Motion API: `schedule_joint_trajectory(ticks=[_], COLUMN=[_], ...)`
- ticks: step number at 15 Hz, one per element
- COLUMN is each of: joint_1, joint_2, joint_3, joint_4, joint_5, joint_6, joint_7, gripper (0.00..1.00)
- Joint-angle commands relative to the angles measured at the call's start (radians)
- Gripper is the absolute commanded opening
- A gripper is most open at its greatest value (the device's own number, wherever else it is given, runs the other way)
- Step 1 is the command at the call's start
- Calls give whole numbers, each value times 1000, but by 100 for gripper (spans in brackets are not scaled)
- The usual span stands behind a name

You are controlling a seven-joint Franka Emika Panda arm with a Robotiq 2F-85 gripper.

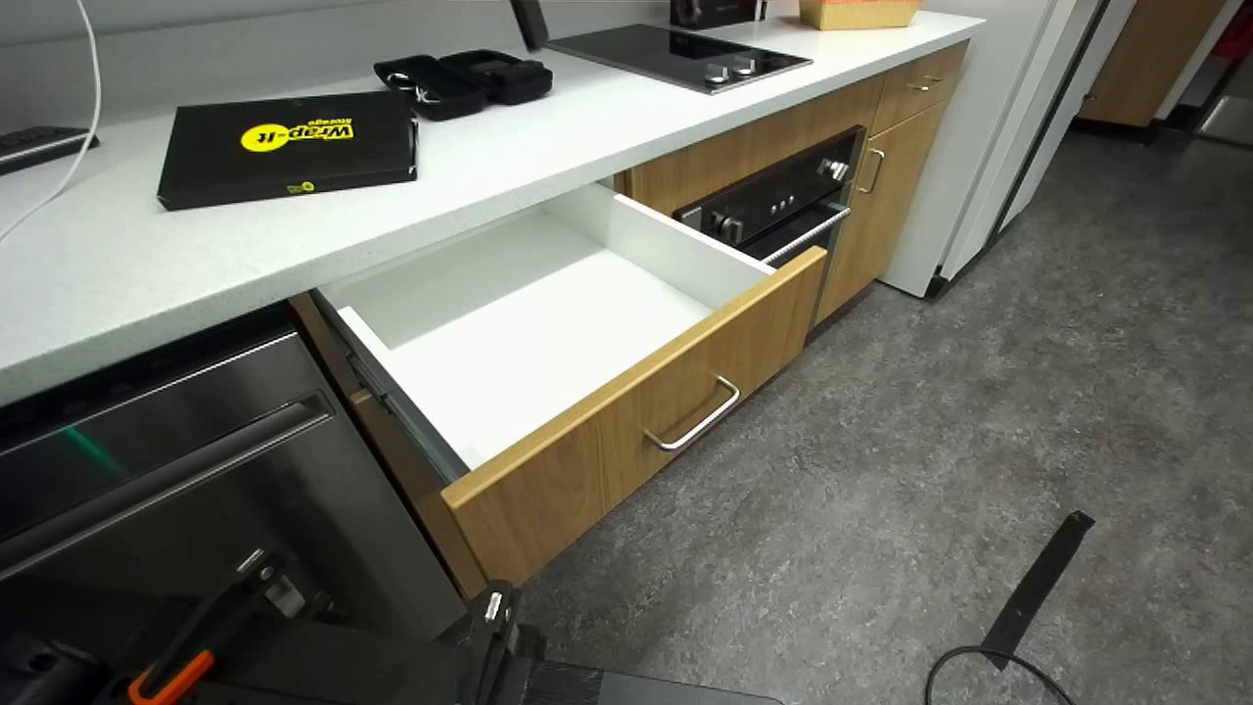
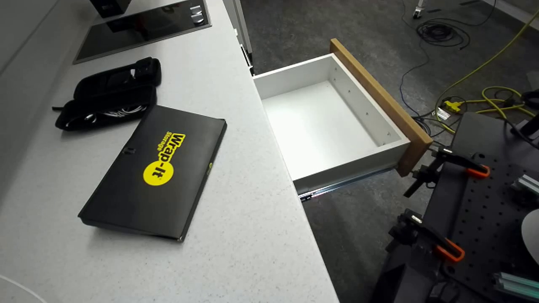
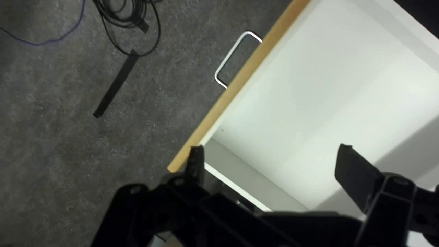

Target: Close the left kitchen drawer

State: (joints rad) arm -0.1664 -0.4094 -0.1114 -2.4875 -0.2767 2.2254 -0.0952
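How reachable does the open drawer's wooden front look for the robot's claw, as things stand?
Probably reachable, yes: in the wrist view, the open claw appears near one end of the wooden front, with nothing visible between them.

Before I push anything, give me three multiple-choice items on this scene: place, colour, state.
1. Where does the Wrap-It box lie?
A. On the floor
B. On the cooktop
C. On the countertop

2. What colour is the bar handle on the oak-fronted drawer?
A. Silver
B. Yellow
C. Red

3. How does that drawer stand?
A. Fully shut
B. Open
C. Tipped upside down

1: C, both exterior views show it resting there.
2: A, bright metal in the wrist view.
3: B, its white interior shows in all views.
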Motion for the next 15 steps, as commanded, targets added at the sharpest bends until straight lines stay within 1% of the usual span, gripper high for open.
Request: schedule_joint_trajectory(ticks=[1,4,5,6,8,11,13,15], joint_1=[-87,-142,-138,-120,-128,-128,-144,-161], joint_2=[91,167,166,146,165,166,202,252], joint_3=[-34,-71,-86,-80,-94,-93,-85,-106], joint_4=[-37,-35,-27,-39,-34,-30,-38,-29], joint_5=[-132,-215,-194,-173,-172,-172,-224,-245], joint_6=[74,105,83,72,70,70,132,168], joint_7=[47,89,62,51,50,50,124,145], gripper=[100,100,100,100,100,100,100,100])
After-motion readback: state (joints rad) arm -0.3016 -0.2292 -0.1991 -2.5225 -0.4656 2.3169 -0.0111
